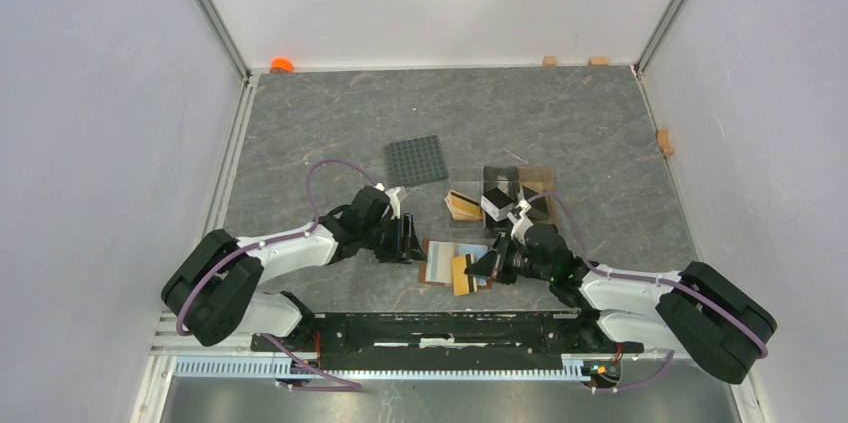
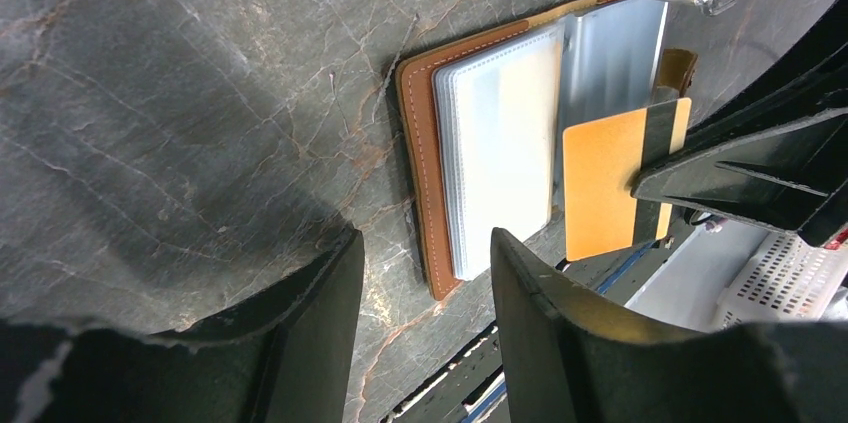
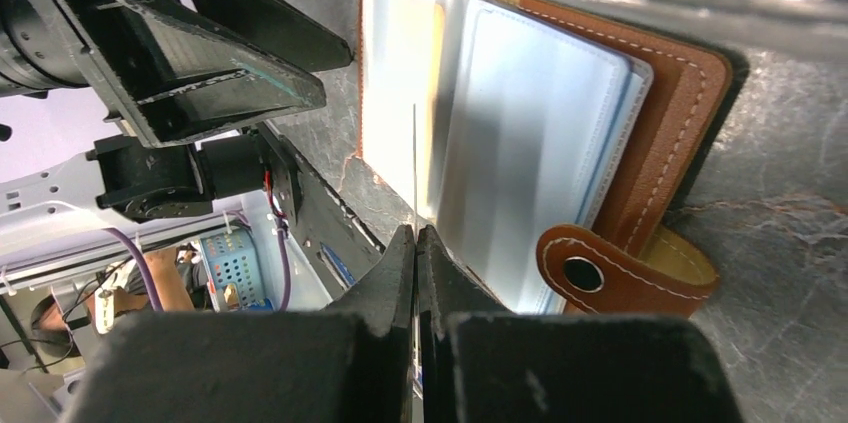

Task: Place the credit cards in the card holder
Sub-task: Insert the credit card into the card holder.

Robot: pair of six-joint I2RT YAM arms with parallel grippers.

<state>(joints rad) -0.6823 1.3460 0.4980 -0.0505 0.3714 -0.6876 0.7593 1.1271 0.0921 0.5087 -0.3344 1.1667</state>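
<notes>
The brown leather card holder (image 1: 432,265) lies open on the table, its clear sleeves (image 2: 500,143) facing up. My right gripper (image 3: 416,233) is shut on a yellowish credit card (image 2: 600,183) with a black stripe. It holds the card nearly flat over the holder's sleeves (image 3: 520,133), beside the snap strap (image 3: 600,268). My left gripper (image 2: 425,243) is open and sits low just left of the holder; the holder's near corner (image 2: 445,278) shows between its fingers, ungripped. More credit cards (image 1: 462,205) stand in a clear stand behind.
The clear compartment stand (image 1: 535,183) sits just behind the holder. A dark grey studded plate (image 1: 417,160) lies further back left. The black mounting rail (image 1: 440,328) runs along the near edge. Small wooden blocks (image 1: 664,140) and an orange item (image 1: 282,65) sit by the walls.
</notes>
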